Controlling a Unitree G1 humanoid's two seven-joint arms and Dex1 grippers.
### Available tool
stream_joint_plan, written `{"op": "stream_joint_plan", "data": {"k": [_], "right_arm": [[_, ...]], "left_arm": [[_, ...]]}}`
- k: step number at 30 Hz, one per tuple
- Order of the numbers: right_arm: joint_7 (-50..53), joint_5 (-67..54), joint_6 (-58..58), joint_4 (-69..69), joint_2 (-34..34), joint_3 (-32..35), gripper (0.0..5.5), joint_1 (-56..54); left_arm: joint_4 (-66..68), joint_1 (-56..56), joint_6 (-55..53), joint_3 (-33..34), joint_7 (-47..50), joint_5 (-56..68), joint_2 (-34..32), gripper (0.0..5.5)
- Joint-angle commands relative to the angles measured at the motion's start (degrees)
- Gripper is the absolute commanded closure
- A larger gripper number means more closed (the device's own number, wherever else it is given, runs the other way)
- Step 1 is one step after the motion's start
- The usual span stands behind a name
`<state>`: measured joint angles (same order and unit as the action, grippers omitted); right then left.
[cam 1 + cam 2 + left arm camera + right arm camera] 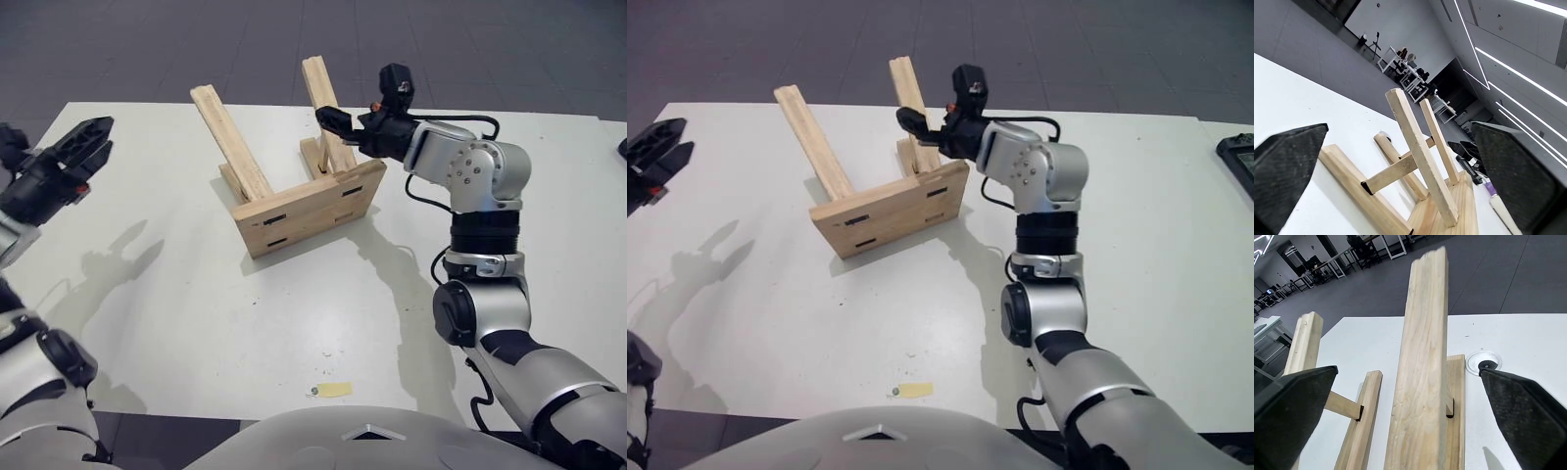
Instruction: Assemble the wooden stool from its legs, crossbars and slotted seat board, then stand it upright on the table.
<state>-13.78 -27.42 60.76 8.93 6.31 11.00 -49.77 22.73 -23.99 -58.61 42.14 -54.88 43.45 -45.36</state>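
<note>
The right tool (338, 125) is spread wide, with one upper leg (1422, 367) of the wooden stool (304, 201) standing ahead of its dark pads (1288, 411). There is a clear gap between the pads and the leg, so the tool has hold of nothing. The stool is put together and lies on its side on the white counter (196, 323), not upright. Its slotted seat board (312, 208) stands on edge just below and on the robot's side of the right tool. The legs point away from the robot, two lying low along the counter and two slanting upward. The second raised leg (230, 142) is on the side of the right tool that faces the left tool. A crossbar (1342, 405) joins that leg to the low leg beneath it. Just beyond the right tool's far pad, a round cable port (1485, 363) is set in the counter. The left tool (88, 149) hangs above the counter's left part, well apart from the stool. It is also spread wide and holds nothing; its fingers (1283, 171) frame the stool, which lies farther off ahead of it. A small yellow tag (333, 390) lies near the counter's front edge, well away from both tools.
</note>
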Motion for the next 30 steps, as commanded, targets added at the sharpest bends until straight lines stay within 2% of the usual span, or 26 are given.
{"op": "stream_joint_plan", "data": {"k": [1,6,9,12,15,19,23,30], "right_arm": [[-17.8,0.1,-11.8,-13.9,18.2,0.8,0.12,9.3],[-41.7,0.1,-23.2,-13.0,32.3,1.4,0.12,21.6],[-53.0,-0.6,-26.8,-8.4,37.4,0.3,0.12,25.7],[-58.4,-0.2,-28.9,-2.7,38.5,-1.7,0.12,25.6],[-61.0,0.6,-31.3,-1.8,36.7,-4.7,0.12,25.6],[-60.4,3.7,-37.3,3.4,30.4,-10.3,0.12,22.3],[-58.0,8.1,-44.3,10.5,25.4,-14.2,0.12,18.5],[-57.7,11.8,-50.9,21.4,22.2,-15.9,0.12,12.0]], "left_arm": [[-50.6,16.9,0.4,0.2,6.7,3.7,1.8,0.10],[-61.5,19.2,6.1,-16.7,8.4,-4.6,-0.9,0.10],[-62.3,19.7,8.2,-22.5,6.5,-6.2,-1.3,0.10],[-61.2,21.0,9.4,-24.8,2.9,-6.1,-2.6,0.10],[-60.8,22.4,11.6,-28.1,0.1,-7.5,-4.3,0.10],[-55.5,21.7,16.2,-33.0,2.8,-13.4,-3.7,0.10],[-52.1,21.5,19.5,-32.1,5.9,-15.8,-2.5,0.10],[-51.3,22.8,21.6,-34.5,7.3,-16.8,-1.5,0.10]]}}
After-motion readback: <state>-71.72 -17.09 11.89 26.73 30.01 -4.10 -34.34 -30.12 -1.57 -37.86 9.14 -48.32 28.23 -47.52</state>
